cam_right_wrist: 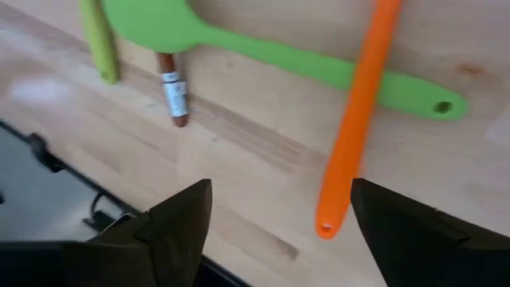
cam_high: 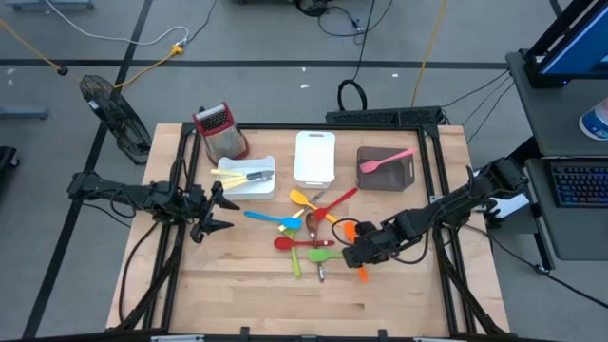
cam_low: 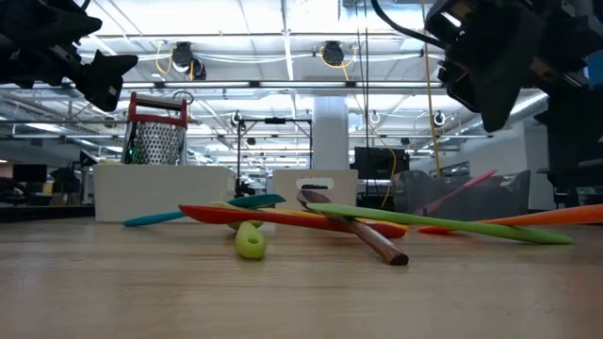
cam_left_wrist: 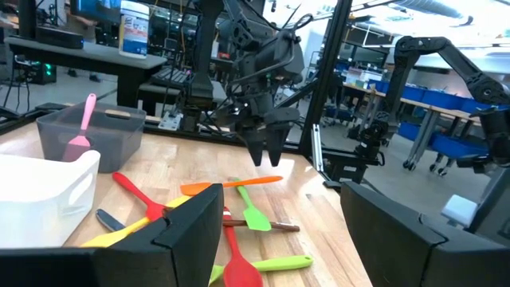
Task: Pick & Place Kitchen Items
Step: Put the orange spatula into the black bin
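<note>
Kitchen items point(cam_high: 309, 233) lie scattered at the middle of the bench point(cam_high: 237, 294). The right gripper point(cam_high: 355, 253) hangs spread and empty just above the orange spatula point(cam_right_wrist: 351, 135), whose handle crosses a green spatula point(cam_right_wrist: 263, 48). The left gripper point(cam_high: 211, 217), near the left edge, is also spread and empty. Beyond, a pink spatula point(cam_high: 388, 160) sits in the grey bin point(cam_high: 386, 177) by the far edge.

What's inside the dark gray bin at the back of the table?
A pink spatula lies slanted in the gray bin, its handle sticking out over the rim. Nothing else shows from above; the bin floor under the spatula head is covered.
</note>
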Robot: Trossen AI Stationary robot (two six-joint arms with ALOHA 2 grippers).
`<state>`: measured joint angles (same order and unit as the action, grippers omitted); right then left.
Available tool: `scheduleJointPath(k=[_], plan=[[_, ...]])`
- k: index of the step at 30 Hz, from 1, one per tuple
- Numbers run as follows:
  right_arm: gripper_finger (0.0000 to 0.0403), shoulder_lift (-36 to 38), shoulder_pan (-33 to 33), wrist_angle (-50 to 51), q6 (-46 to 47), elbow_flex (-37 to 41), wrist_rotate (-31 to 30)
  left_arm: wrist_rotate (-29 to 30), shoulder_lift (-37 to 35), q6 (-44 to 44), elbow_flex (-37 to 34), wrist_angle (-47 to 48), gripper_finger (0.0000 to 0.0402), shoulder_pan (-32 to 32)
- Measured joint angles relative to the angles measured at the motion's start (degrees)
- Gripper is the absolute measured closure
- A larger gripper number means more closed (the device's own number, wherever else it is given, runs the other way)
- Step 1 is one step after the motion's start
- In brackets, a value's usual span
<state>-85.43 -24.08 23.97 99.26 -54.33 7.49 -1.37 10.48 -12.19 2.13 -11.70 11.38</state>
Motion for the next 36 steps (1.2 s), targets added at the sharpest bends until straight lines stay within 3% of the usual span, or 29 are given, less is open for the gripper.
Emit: scheduleJointPath(k=[7, 17, 24, 36], plan=[[0.0106, 0.0, 0.0, -3.39, -1.21, 0.0, -0.3, 0.0, 0.0, -0.15, 0.0, -0.01, 0.0144, 0.0], [0.0106, 0.0, -0.73, -0.18, 1.27, 0.0, -0.23, -0.09, -0.02, -1.9, 0.0, 0.0, 0.0144, -0.02], [0.0106, -0.03, -1.18, 0.35, 3.96, 0.0, -4.73, -0.1, -0.02, -1.69, 0.0, 0.46, 0.0144, -0.04], [0.0106, -5.3, -1.53, 0.13, 5.01, 0.03, -1.34, -0.02, -0.04, -1.5, 0.0, 1.29, 0.0144, -0.04]])
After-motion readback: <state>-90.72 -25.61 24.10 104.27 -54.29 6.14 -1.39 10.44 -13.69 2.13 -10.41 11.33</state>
